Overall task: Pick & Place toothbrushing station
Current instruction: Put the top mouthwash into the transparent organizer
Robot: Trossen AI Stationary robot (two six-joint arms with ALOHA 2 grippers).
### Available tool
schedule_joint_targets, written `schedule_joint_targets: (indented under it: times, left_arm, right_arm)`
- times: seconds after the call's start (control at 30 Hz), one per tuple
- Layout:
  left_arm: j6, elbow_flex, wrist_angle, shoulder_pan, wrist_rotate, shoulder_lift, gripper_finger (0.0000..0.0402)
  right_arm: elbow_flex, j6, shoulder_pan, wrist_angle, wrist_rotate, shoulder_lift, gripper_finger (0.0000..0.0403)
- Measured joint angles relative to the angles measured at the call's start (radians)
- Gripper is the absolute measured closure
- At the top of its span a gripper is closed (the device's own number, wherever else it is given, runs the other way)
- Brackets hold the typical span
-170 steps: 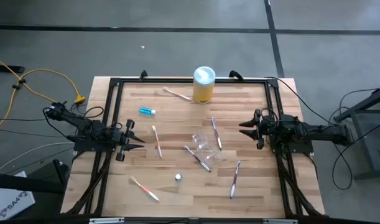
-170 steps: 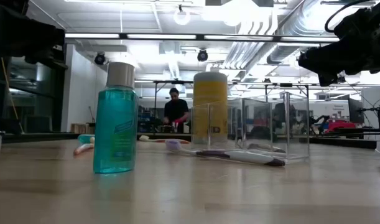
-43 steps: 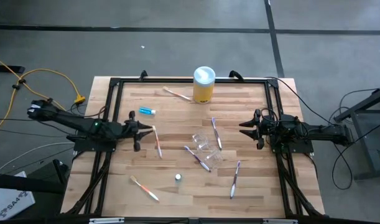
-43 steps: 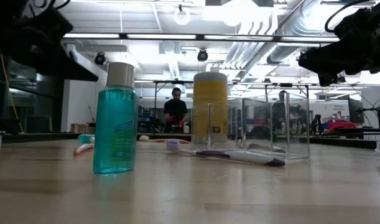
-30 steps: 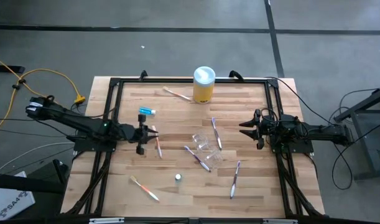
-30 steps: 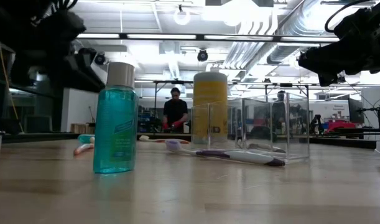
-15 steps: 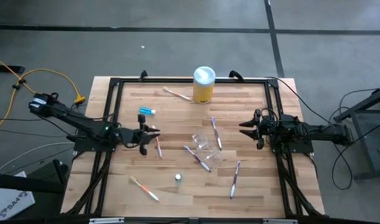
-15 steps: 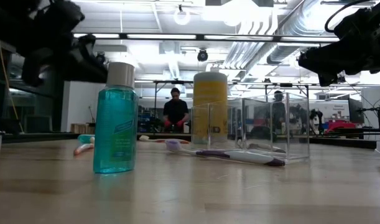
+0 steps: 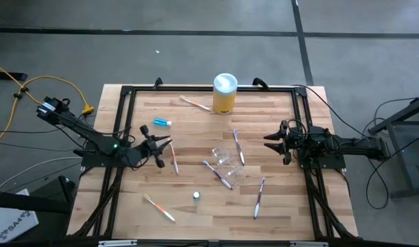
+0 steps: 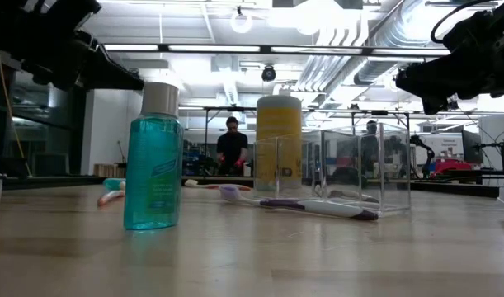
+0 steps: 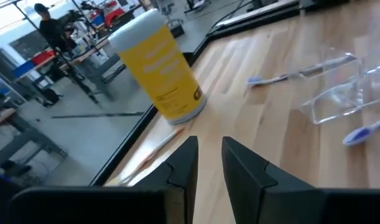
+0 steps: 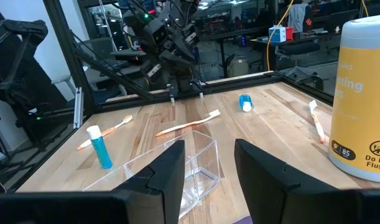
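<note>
Toothbrush (image 9: 173,157) lay just right of L gripper (image 9: 166,144) in high view, long axis running front-to-back; R gripper (image 9: 268,143) sat well apart. R wrist: I saw L's tips (image 12: 185,96) over brush (image 12: 188,124). L wrist: fingers (image 11: 185,163) slightly apart, holding nothing.

Clear plastic cup (image 9: 225,159), wooden table (image 9: 278,206)

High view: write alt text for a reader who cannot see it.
Seen from above, the left gripper hovers by a pink toothbrush on a wooden table, its fingers open. Other toothbrushes lie around a clear cup; the right gripper waits at the right, open.
</note>
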State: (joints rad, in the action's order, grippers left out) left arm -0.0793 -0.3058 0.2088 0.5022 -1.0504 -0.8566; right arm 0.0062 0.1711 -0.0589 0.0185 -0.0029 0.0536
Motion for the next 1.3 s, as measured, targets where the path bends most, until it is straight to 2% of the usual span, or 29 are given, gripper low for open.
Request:
schedule_joint_targets:
  times: [0.17,0.27,0.7,0.9,1.13,1.3]
  left_arm:
    - [0.071,-0.001,0.009,0.006,0.038,0.0,0.0337]
    - [0.062,-0.001,0.008,0.005,0.08,-0.004,0.0337]
    - [0.095,0.0,0.001,0.005,0.082,-0.005,0.0337]
    - [0.096,0.0,0.001,0.005,0.142,-0.005,0.0337]
    - [0.117,0.0,0.005,0.005,0.258,-0.005,0.0337]
    - [0.157,0.001,0.006,0.002,0.234,-0.005,0.0337]
  right_arm:
    - [0.0,0.0,0.0,0.0,0.0,0.0,0.0271]
    - [0.0,0.0,0.0,0.0,0.0,0.0,0.0271]
    - [0.0,0.0,0.0,0.0,0.0,0.0,0.0271]
    - [0.0,0.0,0.0,0.0,0.0,0.0,0.0271]
    - [0.0,0.0,0.0,0.003,0.0,0.0,0.0271]
    - [0.0,0.092,0.0,0.019,0.002,0.0,0.0271]
